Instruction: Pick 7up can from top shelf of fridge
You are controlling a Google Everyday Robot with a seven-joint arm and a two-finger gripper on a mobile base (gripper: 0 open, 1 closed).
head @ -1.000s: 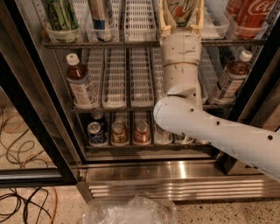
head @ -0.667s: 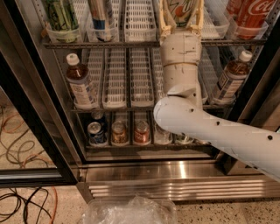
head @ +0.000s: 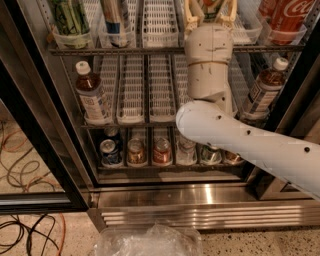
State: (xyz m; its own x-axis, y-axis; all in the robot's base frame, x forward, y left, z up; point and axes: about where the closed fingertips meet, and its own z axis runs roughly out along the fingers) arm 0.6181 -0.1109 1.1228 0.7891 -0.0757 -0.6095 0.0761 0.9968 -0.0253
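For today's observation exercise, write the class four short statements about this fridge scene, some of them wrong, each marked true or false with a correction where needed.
1. The gripper is up at the top shelf, at the 7up can. True.
2. The Coca-Cola can stands at the top shelf's left end. False: the Coca-Cola can is at the right end, and a dark green can is at the left.
3. A white-capped bottle stands on the left side of the middle rack. True.
4. The bottom rack holds only bottles. False: the bottom rack holds a row of cans.
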